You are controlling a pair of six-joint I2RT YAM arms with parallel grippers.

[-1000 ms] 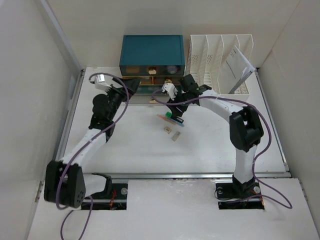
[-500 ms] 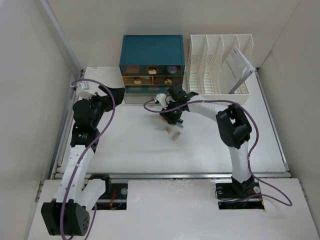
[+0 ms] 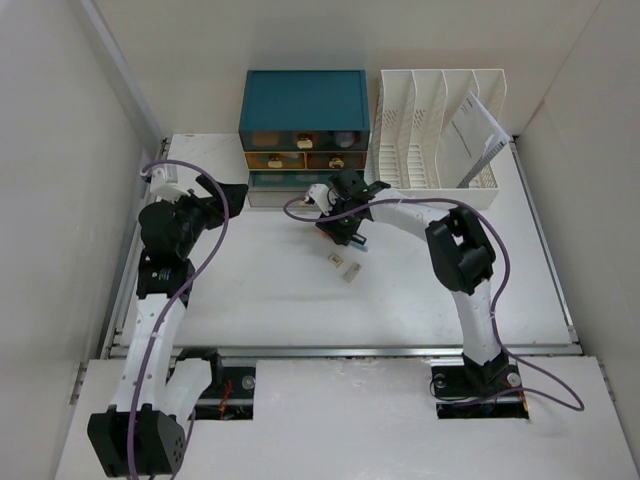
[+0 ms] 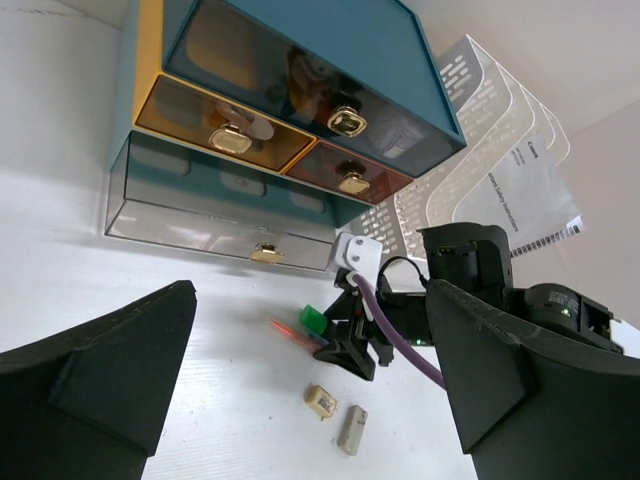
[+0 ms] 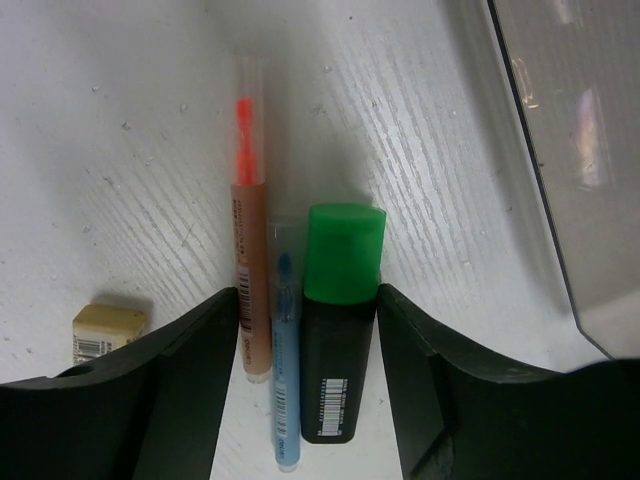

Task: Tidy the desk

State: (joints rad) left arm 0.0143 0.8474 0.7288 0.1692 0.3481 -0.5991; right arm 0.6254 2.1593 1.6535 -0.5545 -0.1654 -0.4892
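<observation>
The white desk [image 3: 260, 300] holds an orange pen [image 5: 248, 260], a blue pen [image 5: 283, 345] and a green-capped black highlighter [image 5: 340, 330], lying side by side. My right gripper [image 3: 341, 232] is low over them. In the right wrist view its fingers are at the outer sides of the bundle, and the gripper [image 5: 306, 390] is closing on it. The left wrist view shows the green cap [image 4: 313, 319] at the right gripper's tip. My left gripper [image 3: 228, 190] is open and empty, left of the teal drawer box [image 3: 305, 110].
Two small erasers [image 3: 336, 260] [image 3: 351, 272] lie just in front of the pens. The clear bottom drawer [image 4: 220, 222] sticks out a little from the box. A white slotted file rack [image 3: 440, 130] with a paper stands at the back right. A metal rail [image 3: 340, 350] runs along the near edge.
My left arm has pulled back to the left, away from the drawer box. My right gripper has moved left and down onto the pens.
</observation>
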